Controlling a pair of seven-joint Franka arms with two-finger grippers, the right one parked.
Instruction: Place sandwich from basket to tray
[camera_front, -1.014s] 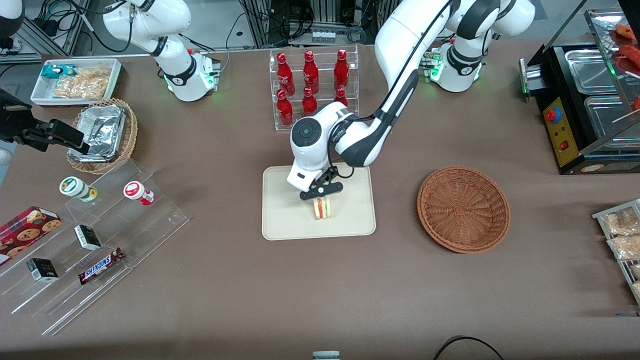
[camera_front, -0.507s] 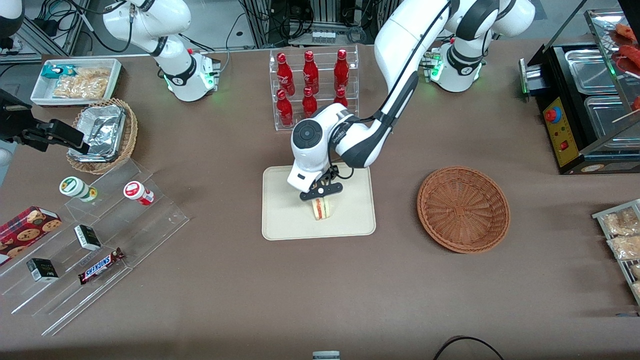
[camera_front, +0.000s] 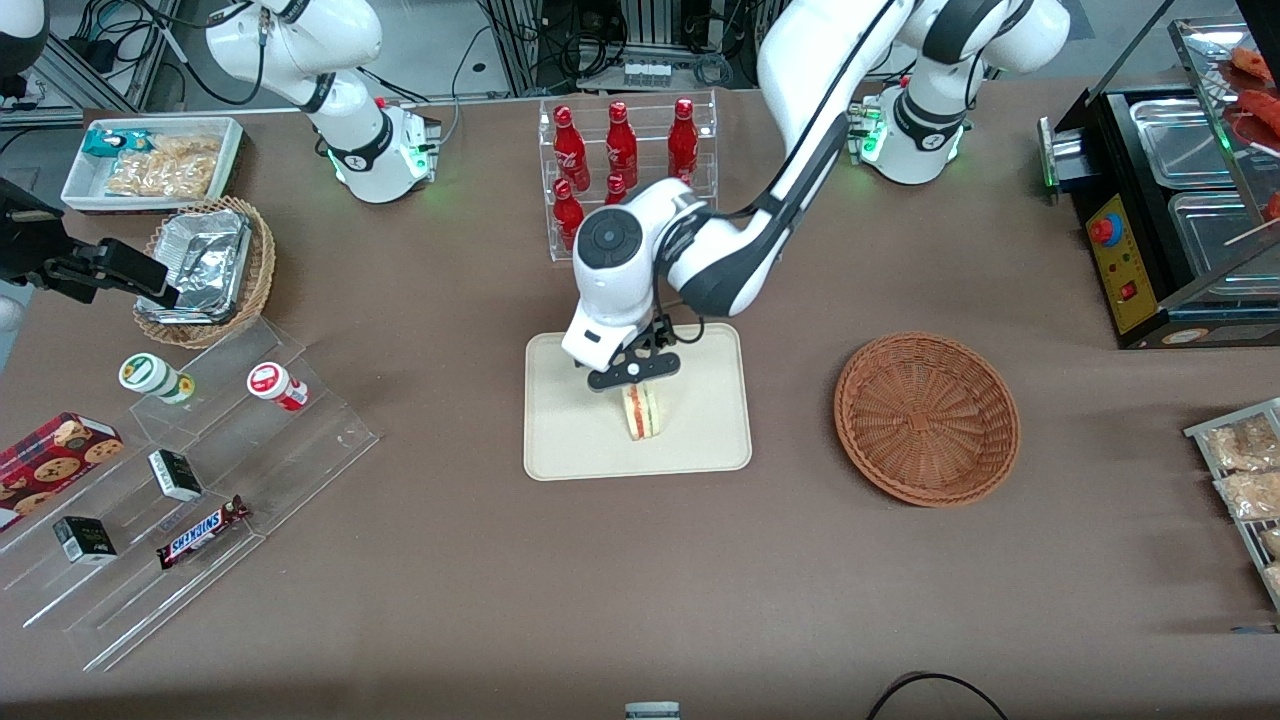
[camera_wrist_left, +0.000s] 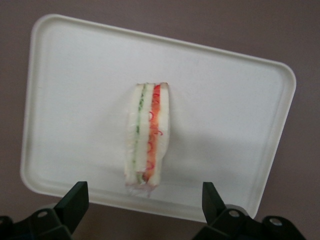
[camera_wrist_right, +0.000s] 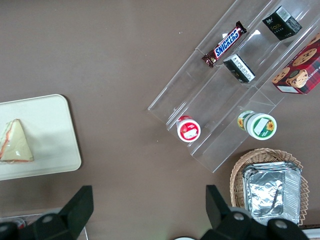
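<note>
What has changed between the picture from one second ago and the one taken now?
The gripper has risen off the sandwich and drawn away from the front camera; its fingers are open and clear of it. The sandwich remains standing on the tray, and the basket has not moved.

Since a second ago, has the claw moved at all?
Yes. The claw has risen off the sandwich, drifting toward the bottle rack, fingers open. The sandwich stays on the tray.
</note>
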